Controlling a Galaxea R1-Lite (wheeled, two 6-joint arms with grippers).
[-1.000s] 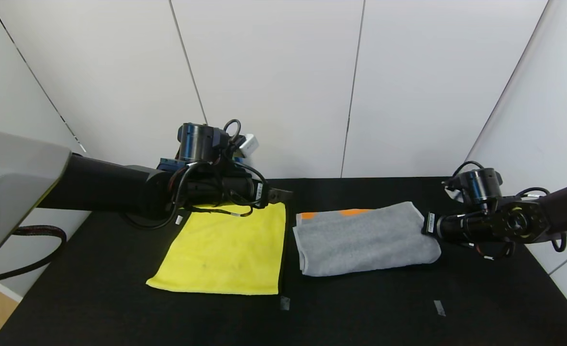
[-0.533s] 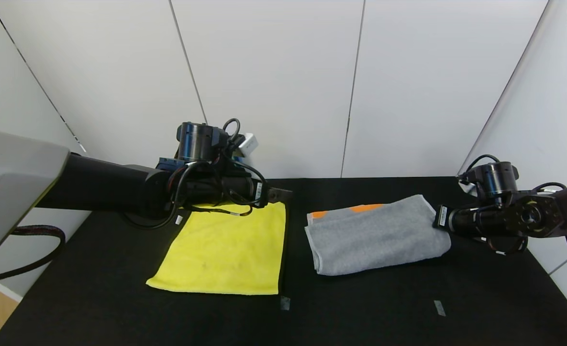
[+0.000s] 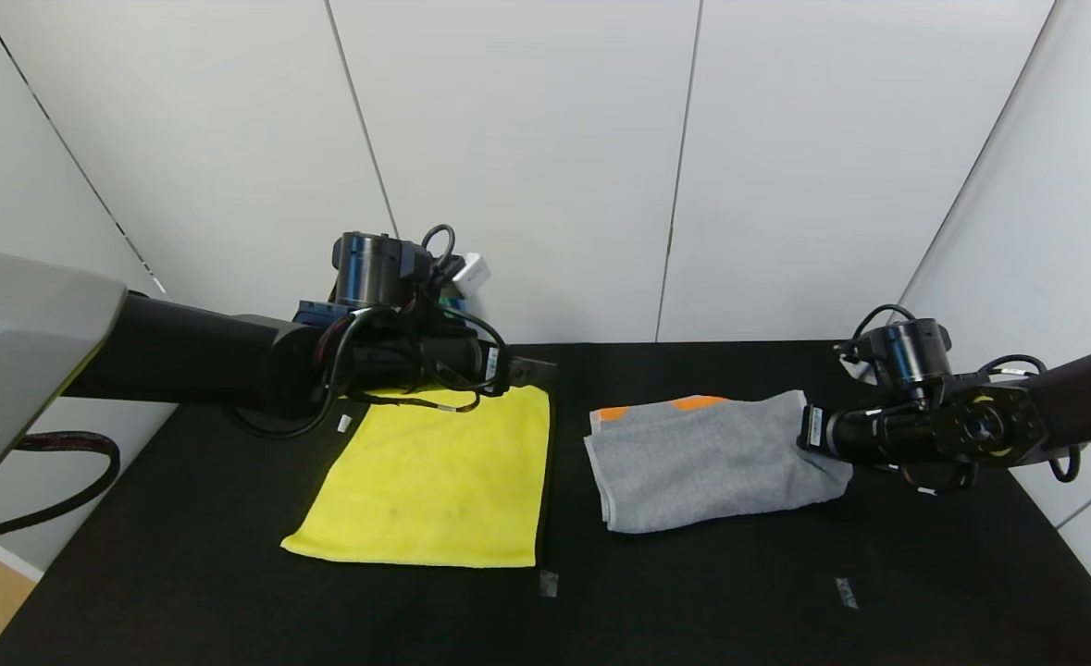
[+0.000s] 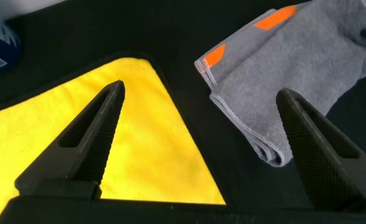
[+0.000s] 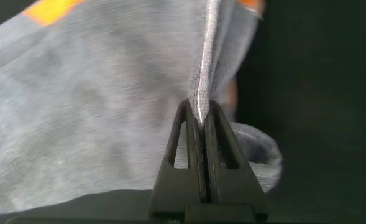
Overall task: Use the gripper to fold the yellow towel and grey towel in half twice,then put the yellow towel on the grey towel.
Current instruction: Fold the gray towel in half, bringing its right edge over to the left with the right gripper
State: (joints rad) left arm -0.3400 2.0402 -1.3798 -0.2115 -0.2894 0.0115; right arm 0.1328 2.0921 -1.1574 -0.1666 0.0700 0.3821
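Two towels: the yellow towel [image 3: 434,481] and the grey towel [image 3: 707,458] lie side by side on the black desk [image 3: 230,601], near each other but not touching.
Yellow towel: it lies flat on the robot's left side, with one straight edge facing the grey towel.
Grey towel: it lies on the robot's right side in a few layers, with orange patches [image 3: 661,407] along its far edge.
Long way of the grey towel: it runs left to right, from the middle of the desk out to the right arm.
Right gripper [image 3: 809,432]: its jaws are pinched tight on the right end of the grey towel; the right wrist view shows a pale hem [image 5: 202,87] squeezed between them.
Which way the cloth lies: nearly all of the grey towel stretches away from the jaws toward the robot's left, so I think a fold must carry this end over to that side.
Left gripper [image 3: 531,372]: it hangs over the far right corner of the yellow towel, jaws spread wide and holding nothing.
Nearer arm: the right arm is at the grey towel, and the left arm is at the yellow one.
What could go wrong: the held end looks bunched, so the layers may slide apart as it is carried over.
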